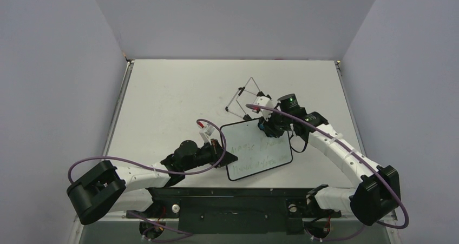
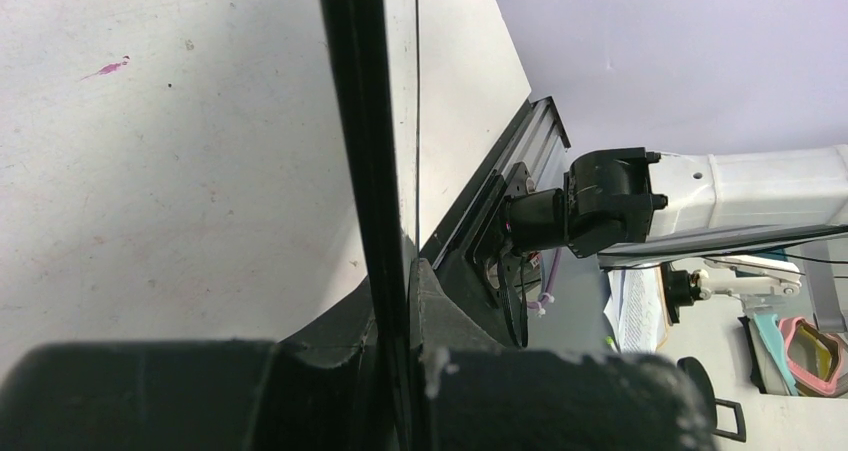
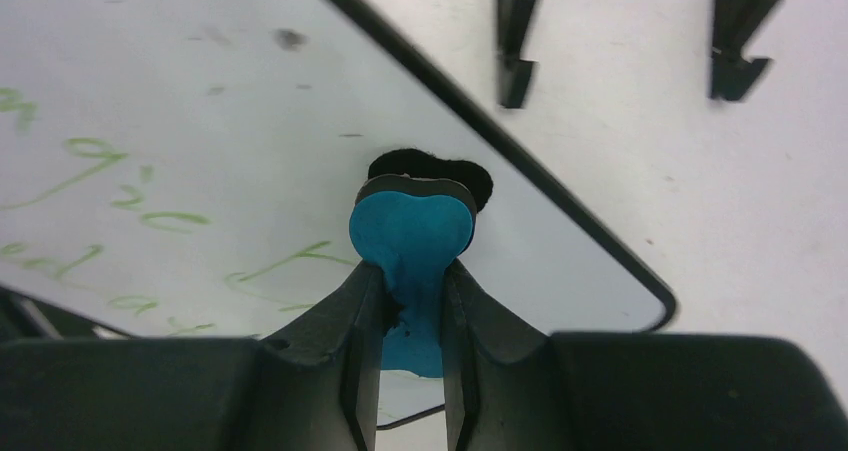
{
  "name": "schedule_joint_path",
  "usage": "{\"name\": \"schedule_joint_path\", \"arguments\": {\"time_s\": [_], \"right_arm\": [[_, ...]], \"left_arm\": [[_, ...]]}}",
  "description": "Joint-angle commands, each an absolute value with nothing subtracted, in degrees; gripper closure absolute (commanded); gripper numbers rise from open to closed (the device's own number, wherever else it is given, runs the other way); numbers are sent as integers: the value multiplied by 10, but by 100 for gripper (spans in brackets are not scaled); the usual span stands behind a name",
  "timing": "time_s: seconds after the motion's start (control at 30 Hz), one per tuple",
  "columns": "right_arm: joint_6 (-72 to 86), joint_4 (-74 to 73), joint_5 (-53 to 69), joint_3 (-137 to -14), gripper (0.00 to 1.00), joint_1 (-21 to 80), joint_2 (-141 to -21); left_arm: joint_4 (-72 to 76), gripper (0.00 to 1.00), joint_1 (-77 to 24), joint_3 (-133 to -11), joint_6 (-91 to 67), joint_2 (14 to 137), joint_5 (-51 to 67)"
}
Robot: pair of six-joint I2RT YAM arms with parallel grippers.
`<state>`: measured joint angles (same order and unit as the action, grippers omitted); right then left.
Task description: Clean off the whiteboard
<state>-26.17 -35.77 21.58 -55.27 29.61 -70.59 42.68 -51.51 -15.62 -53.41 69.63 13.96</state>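
The whiteboard is a white board with a thin black frame and faint green handwriting, lying near the table's front centre. My left gripper is shut on its left edge; in the left wrist view the board runs edge-on between the fingers. My right gripper is shut on the blue-and-black eraser and holds its black felt against the board's upper right part, near the frame's corner. Green writing lies in front of the eraser.
The wire easel stand with black feet stands just behind the board. The black mounting rail runs along the near table edge. Grey walls enclose the table on three sides.
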Motion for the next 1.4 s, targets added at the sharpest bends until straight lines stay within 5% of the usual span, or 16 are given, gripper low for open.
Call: {"name": "schedule_joint_path", "arguments": {"time_s": [0.0, 0.3, 0.93, 1.37], "right_arm": [[-226, -302, 115, -566, 100, 254, -713], [-257, -327, 122, -527, 100, 242, -703], [-248, -400, 226, -708, 100, 461, -799], [-259, -374, 198, -574, 100, 338, -721]], "left_arm": [[526, 100, -514, -174, -528, 667, 150], [533, 100, -514, -174, -526, 674, 155], [543, 100, -517, -196, -534, 712, 169], [535, 100, -514, -184, -526, 685, 166]]}}
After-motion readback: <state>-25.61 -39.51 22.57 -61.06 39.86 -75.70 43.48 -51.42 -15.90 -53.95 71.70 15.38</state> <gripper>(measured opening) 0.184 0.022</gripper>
